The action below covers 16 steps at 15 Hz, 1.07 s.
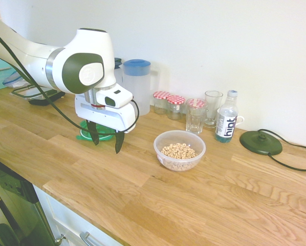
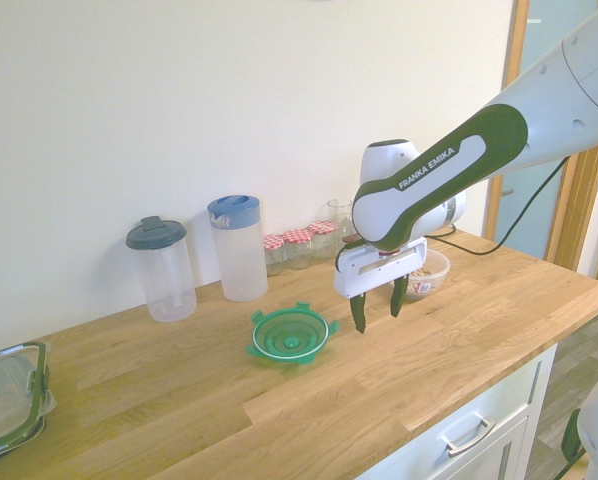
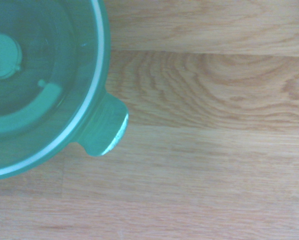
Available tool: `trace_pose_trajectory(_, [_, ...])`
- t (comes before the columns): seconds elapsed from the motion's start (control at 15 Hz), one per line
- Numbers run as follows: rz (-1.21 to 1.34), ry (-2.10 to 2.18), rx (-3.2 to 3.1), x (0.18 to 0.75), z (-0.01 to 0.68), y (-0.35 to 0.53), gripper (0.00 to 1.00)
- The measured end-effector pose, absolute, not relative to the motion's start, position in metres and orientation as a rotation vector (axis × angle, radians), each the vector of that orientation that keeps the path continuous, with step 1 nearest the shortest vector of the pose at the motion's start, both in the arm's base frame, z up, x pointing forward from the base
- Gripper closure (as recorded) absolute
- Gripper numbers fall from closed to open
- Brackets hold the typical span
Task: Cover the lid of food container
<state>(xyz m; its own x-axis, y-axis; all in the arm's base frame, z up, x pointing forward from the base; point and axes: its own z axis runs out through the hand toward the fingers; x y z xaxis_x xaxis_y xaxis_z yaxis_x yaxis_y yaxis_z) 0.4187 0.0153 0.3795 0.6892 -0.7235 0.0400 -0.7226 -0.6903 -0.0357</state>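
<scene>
1. One rectangular container (image 2: 9, 400) with a dark rim is seen at the far left of the second exterior view, on the wooden worktop (image 2: 459, 350).
2. Two tall clear jugs are counted by the wall: one grey-lidded jug (image 2: 161, 268) and one blue-lidded jug (image 2: 237, 248).
3. One green lid (image 2: 291, 335) is laid flat on the worktop in front of the blue-lidded jug. It is not held by anything. One of its clip tabs (image 3: 105, 131) is shown close up in the wrist view.
4. One gripper (image 2: 378, 305) is hung over the worktop just beside the green lid, pointed straight down. Its two dark fingers (image 2: 358, 312) are spread wide apart, and nothing is held between them.
5. Three small jars (image 1: 174, 104) with red-checked tops are lined up by the wall.
6. One food container (image 1: 179, 150) is set on the worktop, apart from the green lid, with the gripper between the two. It is a round clear bowl, it is uncovered, and ring-shaped cereal is seen in it.
7. Two drinking glasses (image 1: 204, 111) are stood behind the food container.
8. One water bottle (image 1: 226, 118) is stood to the right of the glasses.
9. One flat dark round base (image 1: 260, 142) with a cord is found furthest right.
</scene>
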Motion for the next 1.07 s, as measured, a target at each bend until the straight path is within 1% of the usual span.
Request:
trace_pose_trajectory(0.2, [-0.049, 1.262, -2.793, 0.421, 0.382, 0.017, 0.0])
trace_pose_trajectory(0.47, [0.02, 1.181, -2.583, 0.447, 0.398, 0.005, 0.0])
trace_pose_trajectory(0.8, [0.119, 1.085, -2.42, 0.473, 0.373, -0.011, 0.0])
trace_pose_trajectory(1.07, [0.13, 1.043, -2.379, 0.482, 0.364, -0.017, 0.0])
